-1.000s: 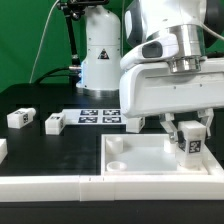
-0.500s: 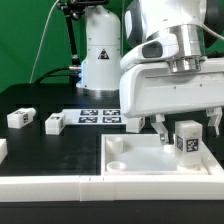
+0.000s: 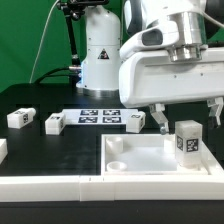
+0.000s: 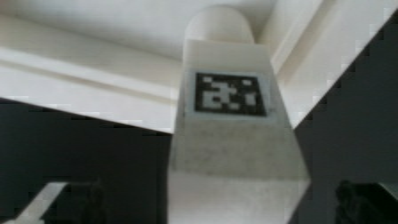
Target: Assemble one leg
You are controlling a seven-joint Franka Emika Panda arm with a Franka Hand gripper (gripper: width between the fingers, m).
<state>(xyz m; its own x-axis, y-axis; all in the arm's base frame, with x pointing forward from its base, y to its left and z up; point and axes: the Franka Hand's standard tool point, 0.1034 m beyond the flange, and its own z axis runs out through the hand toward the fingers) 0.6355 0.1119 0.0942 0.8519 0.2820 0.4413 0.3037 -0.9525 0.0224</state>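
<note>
A leg (image 3: 187, 140), a small white block with a marker tag, stands upright on the near right corner of the large white square piece (image 3: 150, 152). My gripper (image 3: 187, 115) is open and sits just above it, one finger (image 3: 158, 119) on each side, clear of the block. In the wrist view the leg (image 4: 222, 110) fills the middle, tag facing the camera. The gripper (image 4: 210, 205) straddles it with dark fingertips (image 4: 54, 205) apart from its sides.
Two more legs (image 3: 18, 117) (image 3: 55, 123) lie on the black table at the exterior view's left, another (image 3: 135, 121) behind the square piece. The marker board (image 3: 95, 117) lies beyond them. A long white rail (image 3: 50, 186) runs along the front. The square piece has a corner hole (image 3: 117, 165).
The jaws have opened and let go of the leg. The gripper has risen a little. The leg stays standing on the square piece.
</note>
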